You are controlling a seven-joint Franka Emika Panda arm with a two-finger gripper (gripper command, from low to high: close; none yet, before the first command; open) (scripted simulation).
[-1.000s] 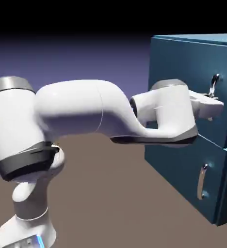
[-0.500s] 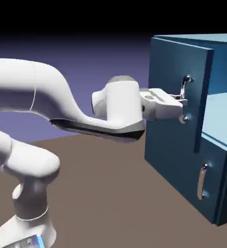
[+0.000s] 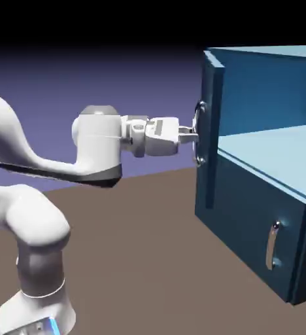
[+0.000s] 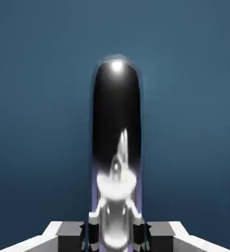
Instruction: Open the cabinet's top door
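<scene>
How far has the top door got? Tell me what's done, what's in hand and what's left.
The top door stands swung out from the cabinet, baring the shelf floor and inner back wall, so the opening looks largely done. In hand: the gripper is closed on the door's curved silver handle. Left, probably: only letting go and backing off, perhaps after a little more swing.
</scene>
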